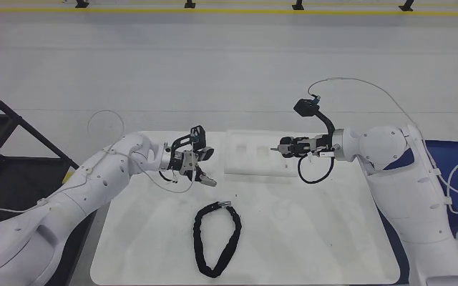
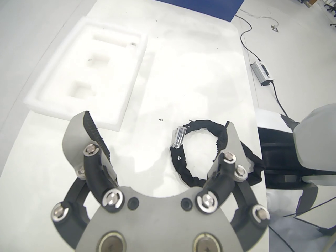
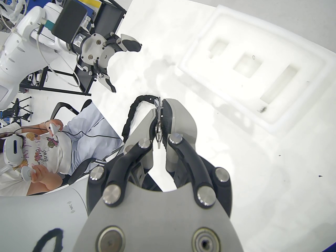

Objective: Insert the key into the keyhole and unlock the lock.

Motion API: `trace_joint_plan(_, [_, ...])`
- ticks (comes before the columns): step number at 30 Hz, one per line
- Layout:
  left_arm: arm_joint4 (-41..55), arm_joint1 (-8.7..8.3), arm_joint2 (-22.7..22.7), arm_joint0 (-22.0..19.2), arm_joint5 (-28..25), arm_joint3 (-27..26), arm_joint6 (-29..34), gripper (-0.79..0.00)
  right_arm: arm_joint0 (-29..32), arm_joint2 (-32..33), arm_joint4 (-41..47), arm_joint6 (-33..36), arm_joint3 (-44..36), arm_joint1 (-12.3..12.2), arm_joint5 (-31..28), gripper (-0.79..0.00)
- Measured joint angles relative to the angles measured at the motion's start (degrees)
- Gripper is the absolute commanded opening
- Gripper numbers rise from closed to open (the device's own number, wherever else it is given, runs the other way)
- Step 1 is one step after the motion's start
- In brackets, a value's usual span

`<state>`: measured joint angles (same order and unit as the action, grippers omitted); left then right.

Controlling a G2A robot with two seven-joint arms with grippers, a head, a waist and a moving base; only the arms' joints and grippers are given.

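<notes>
A gripper (image 2: 157,121), fingers spread wide, hangs above a white table (image 2: 189,53); a black chain lock (image 2: 183,167) (silver metal end (image 2: 179,138)) lies near a foam tray (image 2: 50,95).

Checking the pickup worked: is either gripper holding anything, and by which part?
The right gripper is shut on the key, pinching its flat faces, tip protruding. The left gripper is open, holding nothing.
</notes>
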<state>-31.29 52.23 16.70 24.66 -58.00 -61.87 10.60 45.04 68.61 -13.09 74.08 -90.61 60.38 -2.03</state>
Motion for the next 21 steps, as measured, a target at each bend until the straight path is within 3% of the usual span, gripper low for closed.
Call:
trace_joint_plan(15, [-18.79,-1.06,3.45,6.79,0.16,-5.61,-9.24,0.0,0.0,0.0,0.0,0.0,0.0,0.0,0.0,-0.785])
trace_joint_plan(21, [-19.21,-1.03,3.48,6.95,0.05,-5.69,-9.48,0.0,0.0,0.0,0.0,0.0,0.0,0.0,0.0,-0.785])
